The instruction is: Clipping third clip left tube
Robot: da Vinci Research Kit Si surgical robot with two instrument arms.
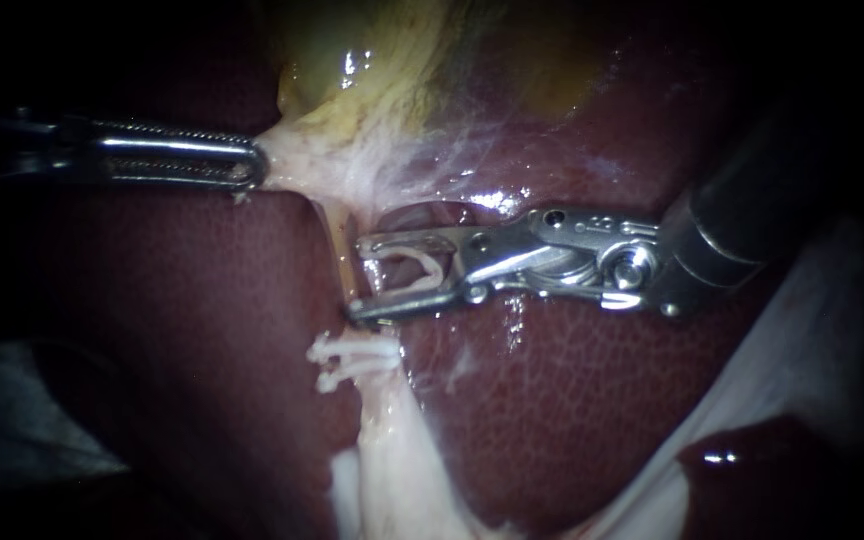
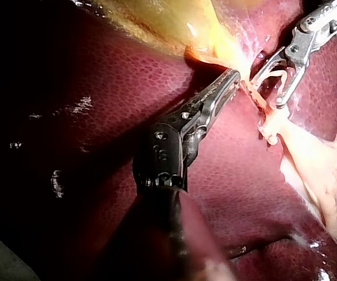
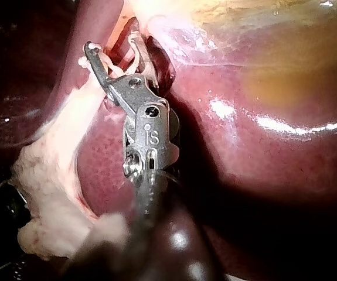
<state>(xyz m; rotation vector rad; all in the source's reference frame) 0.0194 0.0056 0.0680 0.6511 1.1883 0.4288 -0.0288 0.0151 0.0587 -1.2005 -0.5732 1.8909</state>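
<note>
Left instrument (image 1: 244, 164): its jaws are squeezed tight on a bit of pale tissue (image 1: 312, 160) just under the gallbladder (image 1: 372, 60). It holds that tissue out to the side, so the tube looks stretched.
Right instrument (image 1: 358, 277): its jaws stand wide apart. A white loaded clip (image 1: 422, 262) sits between them and touches both jaws.
Tube (image 1: 340, 250): it is thin and yellow. It runs down over the liver (image 1: 552, 400), right by the tips of the right jaws. I cannot tell if it is all the way inside them.
Clips on the tube (image 1: 352, 352): these white ones sit lower down, just under the right jaws.
Worry, half a bite: if the tips do not reach past the tube, the loaded clip may pinch only part of it, and the tube is not closed.
Worry, crowding: the lower clips are very near, so the loaded clip could land on them.
Worry, pulling: the tube is thin. A hard tug from the left instrument could tear it. A loose hold could let it sag out of the jaws.
Worry, poking: the lower jaw is close to the liver, and a push could hurt it.
Worry, dropping: a bump could knock the loaded clip out.
</note>
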